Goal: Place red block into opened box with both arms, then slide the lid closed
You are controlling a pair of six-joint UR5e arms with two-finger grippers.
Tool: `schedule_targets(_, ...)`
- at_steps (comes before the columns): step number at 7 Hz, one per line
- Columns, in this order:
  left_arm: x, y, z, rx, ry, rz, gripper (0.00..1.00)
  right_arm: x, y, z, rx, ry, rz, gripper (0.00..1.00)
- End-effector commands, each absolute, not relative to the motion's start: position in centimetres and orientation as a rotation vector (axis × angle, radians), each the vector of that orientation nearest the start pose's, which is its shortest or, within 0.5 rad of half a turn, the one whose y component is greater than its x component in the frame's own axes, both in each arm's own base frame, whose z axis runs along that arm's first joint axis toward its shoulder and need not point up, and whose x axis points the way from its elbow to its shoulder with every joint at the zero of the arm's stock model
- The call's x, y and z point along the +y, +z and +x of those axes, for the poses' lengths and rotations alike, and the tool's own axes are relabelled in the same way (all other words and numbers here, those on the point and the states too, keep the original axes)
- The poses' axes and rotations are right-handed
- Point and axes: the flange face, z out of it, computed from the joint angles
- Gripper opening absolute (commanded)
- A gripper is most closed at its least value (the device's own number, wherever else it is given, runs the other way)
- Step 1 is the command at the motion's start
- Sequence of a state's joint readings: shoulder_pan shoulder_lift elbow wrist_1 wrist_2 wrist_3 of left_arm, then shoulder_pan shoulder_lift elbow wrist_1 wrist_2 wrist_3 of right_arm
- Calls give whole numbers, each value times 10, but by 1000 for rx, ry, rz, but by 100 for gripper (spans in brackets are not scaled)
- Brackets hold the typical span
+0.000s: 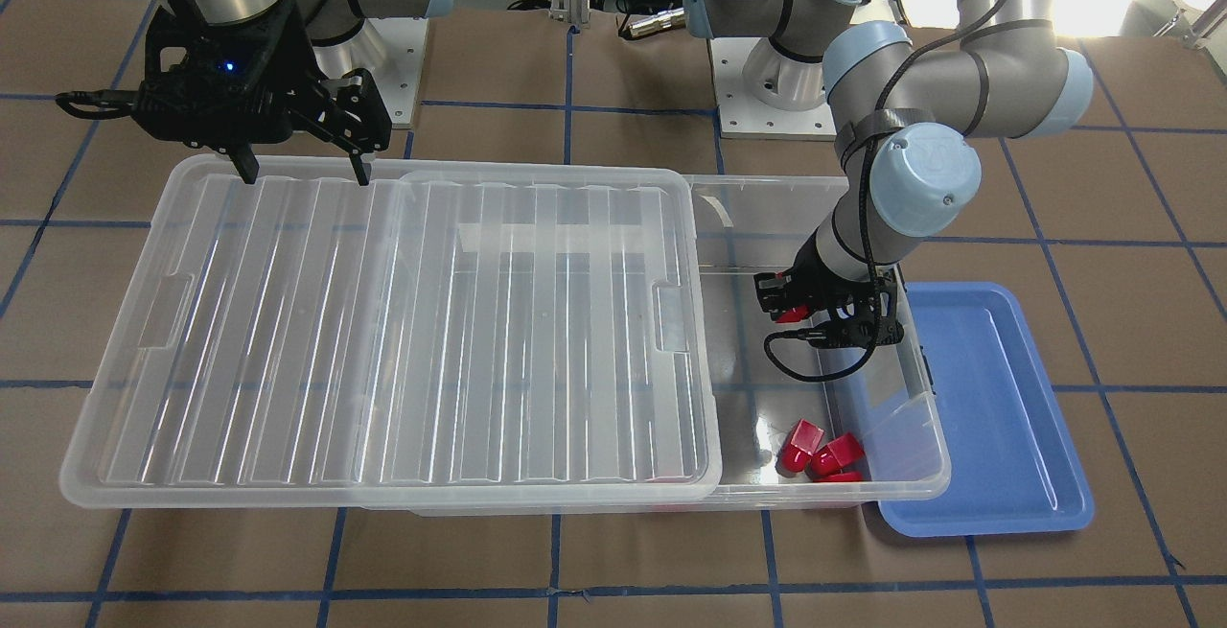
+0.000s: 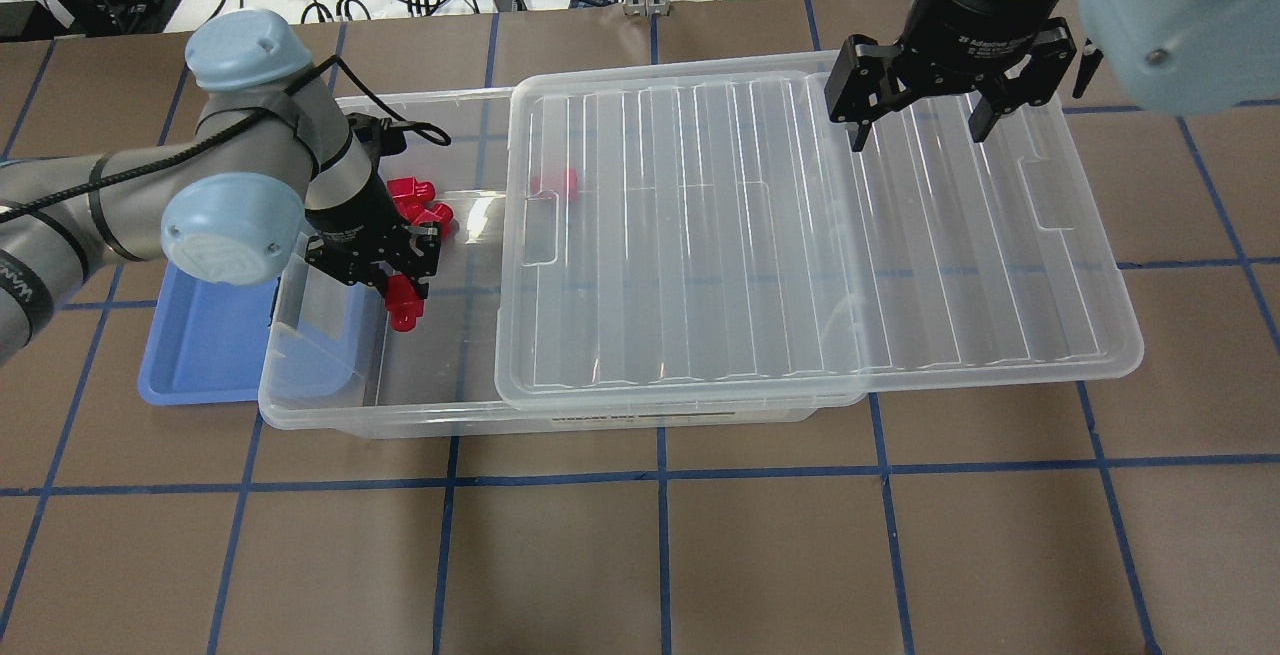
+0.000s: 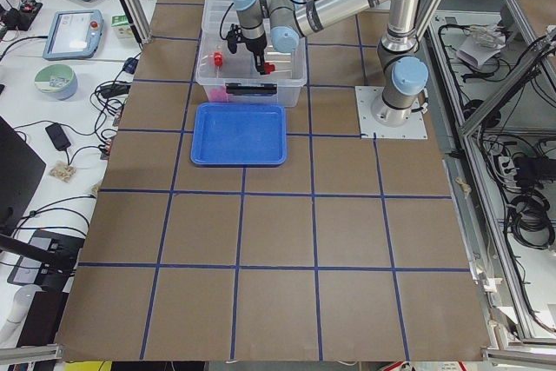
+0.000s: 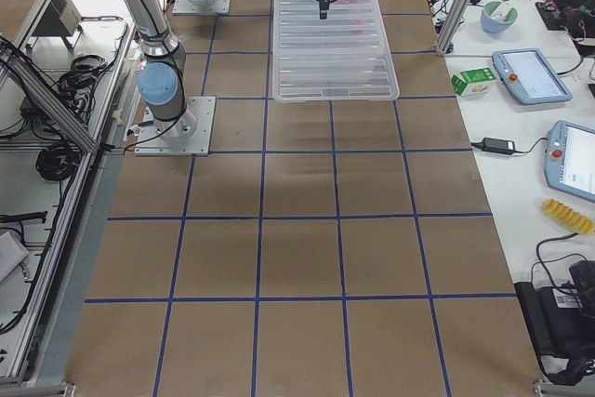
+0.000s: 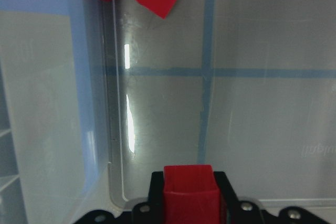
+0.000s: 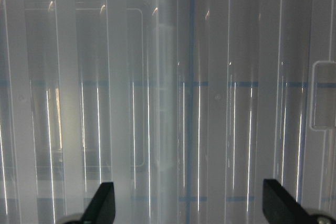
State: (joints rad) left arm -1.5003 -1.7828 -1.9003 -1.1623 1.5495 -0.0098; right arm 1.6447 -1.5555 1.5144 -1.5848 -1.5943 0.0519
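My left gripper (image 2: 401,287) is shut on a red block (image 2: 404,309) and holds it over the uncovered end of the clear box (image 2: 400,421). In the left wrist view that red block (image 5: 189,190) sits between the fingers, above the box floor near a corner. Several more red blocks (image 1: 822,452) lie in the box's open end, and one (image 2: 557,183) shows through the lid. The ribbed clear lid (image 2: 800,235) lies slid aside, covering most of the box and overhanging its other end. My right gripper (image 2: 915,125) hangs open high above the lid's far half (image 6: 191,103).
A flat blue tray (image 1: 992,398) lies against the box's open short end, partly under its rim. The brown table has a blue tape grid. Both arm bases (image 1: 767,81) stand behind the box.
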Motion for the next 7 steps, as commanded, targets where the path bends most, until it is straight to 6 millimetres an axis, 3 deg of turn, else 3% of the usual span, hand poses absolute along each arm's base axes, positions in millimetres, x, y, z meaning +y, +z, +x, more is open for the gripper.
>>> schedule_targets(1, -509, 240, -100, 3155, 207, -138, 0, -493, 513, 168, 3160, -104, -35, 100)
schedule_targets(4, -506, 217, -93, 3129, 214, -129, 0, -495, 513, 162, 3167, -95, -28, 100)
schedule_targets(5, -505, 209, -94, 3122, 233, -140, 20, -497, 514, 157, 3181, -94, 4, 100)
schedule_targets(6, -506, 207, -94, 3126, 234, -126, 52, -499, 517, 131, 3231, -50, 56, 100)
schedule_targets(7, -510, 211, -93, 3127, 215, -119, 72, -505, 518, 103, 3242, -35, 128, 100)
